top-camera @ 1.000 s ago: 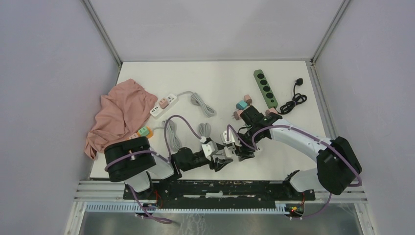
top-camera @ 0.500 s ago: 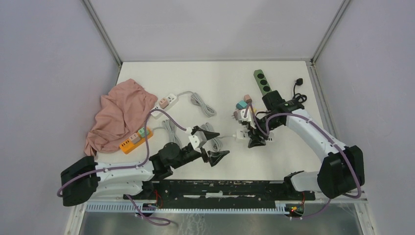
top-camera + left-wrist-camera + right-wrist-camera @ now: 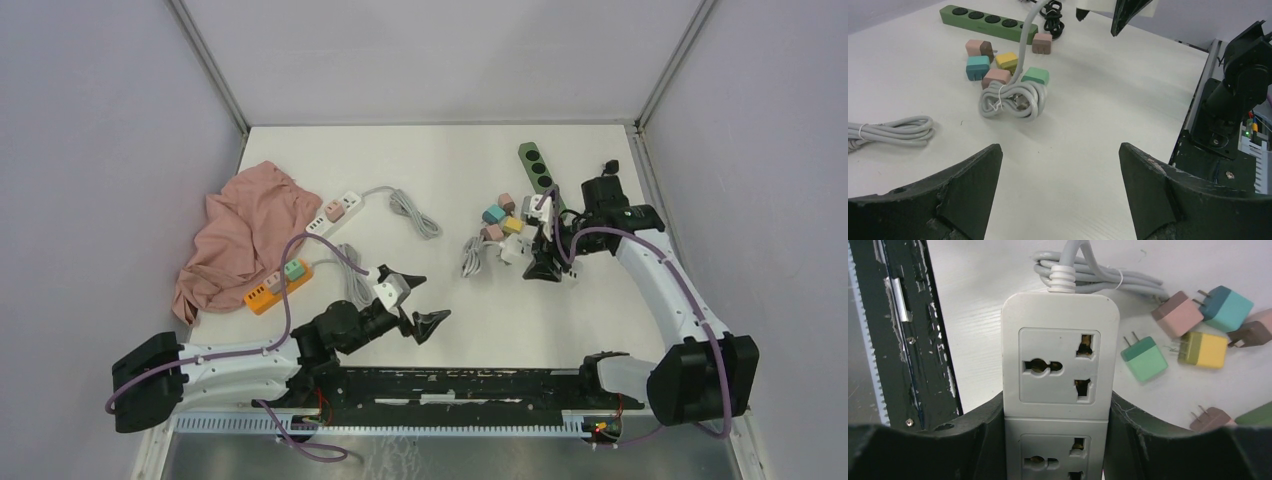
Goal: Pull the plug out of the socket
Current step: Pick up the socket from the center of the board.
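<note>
My right gripper [image 3: 543, 266] is shut on a white power strip [image 3: 1060, 365] and holds it above the table, its grey cord bundle [image 3: 1098, 275] lying below. The two sockets that show are empty. Several loose coloured plugs lie beside it: green [image 3: 1144, 358], pink [image 3: 1178, 313], teal [image 3: 1230, 307] and yellow [image 3: 1204, 350]. The same strip [image 3: 512, 251] shows from above, next to the plug pile [image 3: 500, 220]. My left gripper [image 3: 424, 300] is open and empty over bare table near the front. Its view [image 3: 1059, 148] shows the pile [image 3: 1007, 61] and cord bundle [image 3: 1013, 97] ahead.
A green power strip [image 3: 540, 175] and a black cord [image 3: 605, 195] lie at the back right. A white strip with plugs [image 3: 335, 212], an orange strip with plugs [image 3: 275, 285] and a pink cloth [image 3: 245, 235] are on the left, with grey cord bundles [image 3: 415, 215] between.
The two grippers were together at the white strip and have moved apart. My right gripper carried the strip back and right to the plug pile. My left gripper opened and drew back left.
</note>
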You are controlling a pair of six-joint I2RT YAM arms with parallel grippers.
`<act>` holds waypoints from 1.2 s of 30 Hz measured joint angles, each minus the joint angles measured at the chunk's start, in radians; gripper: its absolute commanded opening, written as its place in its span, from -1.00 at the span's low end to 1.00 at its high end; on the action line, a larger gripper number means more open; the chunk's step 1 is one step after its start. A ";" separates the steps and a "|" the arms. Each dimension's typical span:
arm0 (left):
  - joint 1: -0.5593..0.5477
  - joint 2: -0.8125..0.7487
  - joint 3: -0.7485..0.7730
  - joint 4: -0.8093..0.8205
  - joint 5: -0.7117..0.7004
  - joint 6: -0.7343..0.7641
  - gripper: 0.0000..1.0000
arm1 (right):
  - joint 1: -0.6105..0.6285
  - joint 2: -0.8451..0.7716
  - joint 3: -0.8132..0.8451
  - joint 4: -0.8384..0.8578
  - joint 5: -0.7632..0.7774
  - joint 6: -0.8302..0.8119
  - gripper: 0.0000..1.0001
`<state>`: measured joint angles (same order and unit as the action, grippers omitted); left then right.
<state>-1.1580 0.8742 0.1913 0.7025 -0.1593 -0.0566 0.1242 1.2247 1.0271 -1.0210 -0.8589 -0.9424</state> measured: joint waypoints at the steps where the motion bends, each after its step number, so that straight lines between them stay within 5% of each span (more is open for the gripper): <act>1: 0.000 -0.001 0.000 -0.005 -0.005 0.000 0.86 | -0.002 -0.001 0.006 0.013 0.000 0.016 -0.95; 14: 0.000 -0.077 -0.018 -0.074 -0.069 -0.003 0.86 | -0.003 0.246 0.435 0.167 0.095 0.294 -0.99; 23: 0.000 -0.149 -0.054 -0.088 -0.092 -0.006 0.86 | -0.026 0.550 0.682 0.367 0.372 0.522 -0.95; 36: 0.000 -0.155 -0.082 -0.092 -0.099 -0.022 0.86 | -0.134 0.818 0.718 0.497 0.689 0.708 -0.66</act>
<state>-1.1580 0.7189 0.1097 0.6109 -0.2581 -0.0784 -0.0093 2.0430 1.7454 -0.5240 -0.1699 -0.2344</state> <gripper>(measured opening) 0.928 0.578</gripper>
